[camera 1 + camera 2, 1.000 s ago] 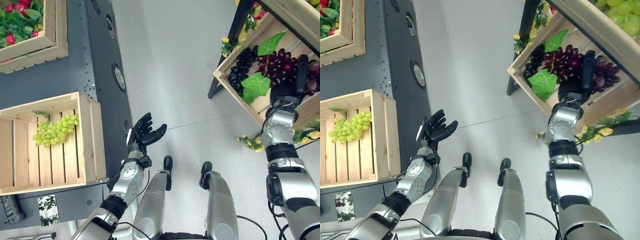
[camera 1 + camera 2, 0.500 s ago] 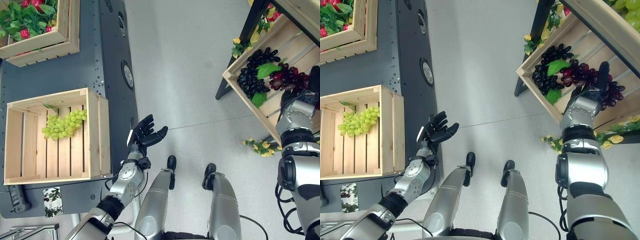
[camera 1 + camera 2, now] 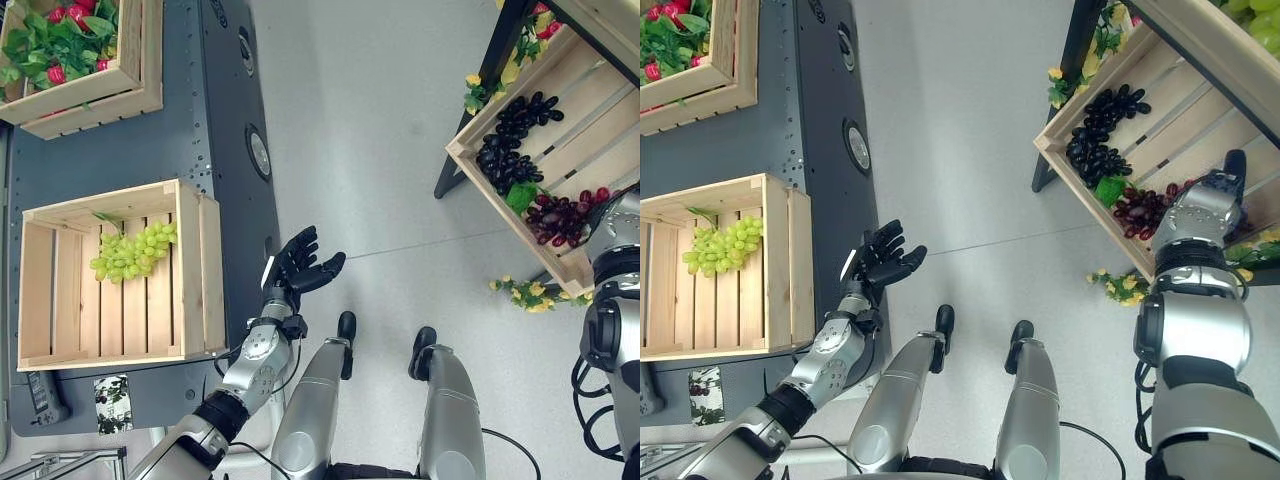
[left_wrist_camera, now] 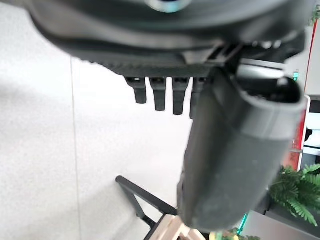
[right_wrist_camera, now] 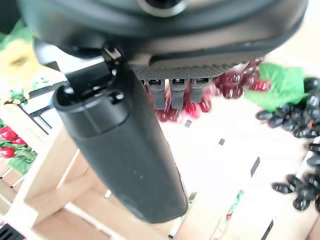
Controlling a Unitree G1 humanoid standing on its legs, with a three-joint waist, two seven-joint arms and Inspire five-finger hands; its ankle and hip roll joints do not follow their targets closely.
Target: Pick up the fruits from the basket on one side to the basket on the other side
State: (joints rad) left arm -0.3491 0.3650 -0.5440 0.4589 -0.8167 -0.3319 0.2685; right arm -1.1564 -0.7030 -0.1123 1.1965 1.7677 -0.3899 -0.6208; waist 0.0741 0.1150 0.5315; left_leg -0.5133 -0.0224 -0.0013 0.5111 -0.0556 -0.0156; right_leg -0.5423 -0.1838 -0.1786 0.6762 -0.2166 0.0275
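Dark grey table [image 3: 215, 130] — yellow flowers [image 3: 527, 292]

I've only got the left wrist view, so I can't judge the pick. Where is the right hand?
Observer: The right hand is at the red grapes in the slanted crate on the robot's right.
Operator: Is it closed on them?
Observer: No. In its own wrist view the fingers are straight, with the red bunch just past them.
Operator: What's in the other crate?
Observer: One bunch of green grapes lies in the left crate on the grey table.
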